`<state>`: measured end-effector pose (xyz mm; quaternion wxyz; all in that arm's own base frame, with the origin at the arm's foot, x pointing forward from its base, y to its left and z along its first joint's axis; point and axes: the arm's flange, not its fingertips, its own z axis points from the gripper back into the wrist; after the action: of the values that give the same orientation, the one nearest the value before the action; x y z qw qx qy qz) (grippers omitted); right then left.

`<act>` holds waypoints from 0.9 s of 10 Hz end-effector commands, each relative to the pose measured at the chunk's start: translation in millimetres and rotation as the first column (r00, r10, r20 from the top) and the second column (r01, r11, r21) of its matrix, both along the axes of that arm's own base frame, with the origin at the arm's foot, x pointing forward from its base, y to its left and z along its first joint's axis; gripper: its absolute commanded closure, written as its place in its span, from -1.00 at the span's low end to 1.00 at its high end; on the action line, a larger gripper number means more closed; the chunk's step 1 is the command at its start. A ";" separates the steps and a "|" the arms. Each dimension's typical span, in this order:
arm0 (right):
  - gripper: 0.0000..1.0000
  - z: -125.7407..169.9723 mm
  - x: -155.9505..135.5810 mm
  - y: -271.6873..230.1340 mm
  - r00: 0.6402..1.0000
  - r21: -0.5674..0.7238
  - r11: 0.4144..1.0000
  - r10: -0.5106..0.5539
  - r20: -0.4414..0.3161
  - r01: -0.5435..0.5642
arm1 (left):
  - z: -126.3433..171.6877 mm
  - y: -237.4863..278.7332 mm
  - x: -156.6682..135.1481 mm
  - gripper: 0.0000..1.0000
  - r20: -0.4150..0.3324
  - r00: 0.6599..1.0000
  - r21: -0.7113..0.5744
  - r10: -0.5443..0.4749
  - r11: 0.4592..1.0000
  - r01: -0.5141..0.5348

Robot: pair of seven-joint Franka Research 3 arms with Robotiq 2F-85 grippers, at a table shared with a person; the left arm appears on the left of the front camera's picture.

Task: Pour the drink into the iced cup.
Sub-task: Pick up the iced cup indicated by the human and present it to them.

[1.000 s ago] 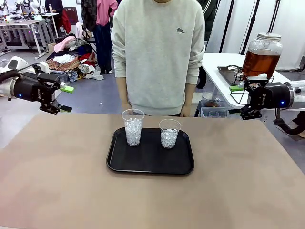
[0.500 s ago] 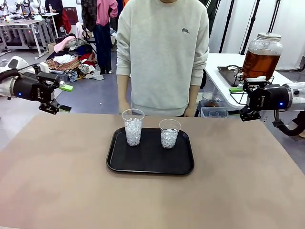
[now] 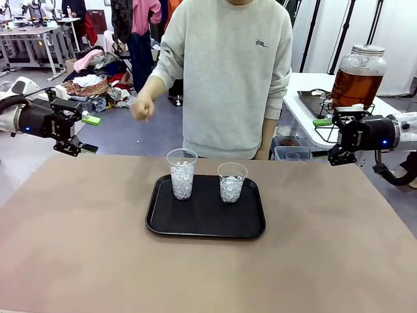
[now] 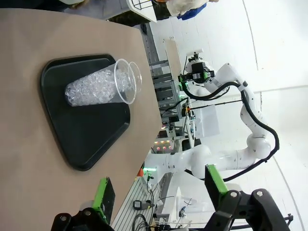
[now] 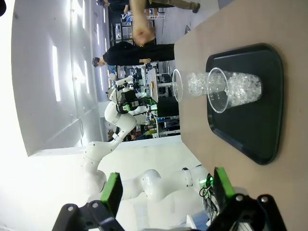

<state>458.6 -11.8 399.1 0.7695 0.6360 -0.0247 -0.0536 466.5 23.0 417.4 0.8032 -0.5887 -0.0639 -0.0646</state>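
Holding the left pincer point(image 3: 90, 134) wide open past the far left corner of the table point(image 3: 78, 261), green pads well apart, gripping nothing and touching nothing. Showing the same wide gap in the left wrist view, with only air between the fingers point(image 4: 103, 193). Holding the right pincer point(image 3: 328, 139) just as wide beyond the far right edge, likewise empty.

Making out no legible word anywhere: only a small dark emblem point(image 3: 262, 44) on the person's grey sweatshirt (too small to read).

Resting behind the right pincer, on a white side table point(image 3: 293, 88): the drink point(image 3: 355, 90), clear amber-brown, sitting inside a big round glass jar point(image 3: 360, 62) under a silvery lid point(image 3: 368, 49).

Standing upright on a black tray point(image 3: 205, 227) at mid-table: two clear iced cups point(image 3: 182, 175) point(image 3: 232, 183), side by side and not touching. Hanging raised above the far edge: the person's hand point(image 3: 141, 108), loosely closed.
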 end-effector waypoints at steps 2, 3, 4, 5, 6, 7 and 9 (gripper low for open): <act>-1.00 1.6 -1.2 -0.3 1.000 0.001 1.000 -0.002 0.003 0.002 | -0.7 0.5 -2.2 -1.00 0.012 1.000 -0.004 -0.003 1.000 0.003; -1.00 1.6 -1.2 -0.3 1.000 0.001 1.000 -0.002 0.003 0.002 | -0.7 0.5 -2.2 -1.00 0.012 1.000 -0.004 -0.003 1.000 0.003; -1.00 1.6 -1.2 -0.3 1.000 0.001 1.000 -0.002 0.003 0.002 | -0.7 0.5 -2.2 -1.00 0.012 1.000 -0.004 -0.003 1.000 0.003; -1.00 1.6 -1.2 -0.3 1.000 0.001 1.000 -0.002 0.003 0.002 | -0.7 0.5 -2.2 -1.00 0.012 1.000 -0.004 -0.003 1.000 0.003; -1.00 1.6 -1.2 -0.3 1.000 0.001 1.000 -0.002 0.003 0.002 | -0.7 0.5 -2.2 -1.00 0.012 1.000 -0.004 -0.003 1.000 0.003; -1.00 1.6 -1.2 -0.3 1.000 0.001 1.000 -0.002 0.003 0.002 | -0.7 0.5 -2.2 -1.00 0.012 1.000 -0.004 -0.003 1.000 0.003; -1.00 1.6 -1.2 -0.3 1.000 0.001 1.000 -0.002 0.003 0.002 | -0.7 0.5 -2.2 -1.00 0.012 1.000 -0.004 -0.003 1.000 0.003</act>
<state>458.6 -11.8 399.1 0.7695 0.6360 -0.0248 -0.0536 466.5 23.3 417.4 0.8033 -0.5886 -0.0642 -0.0646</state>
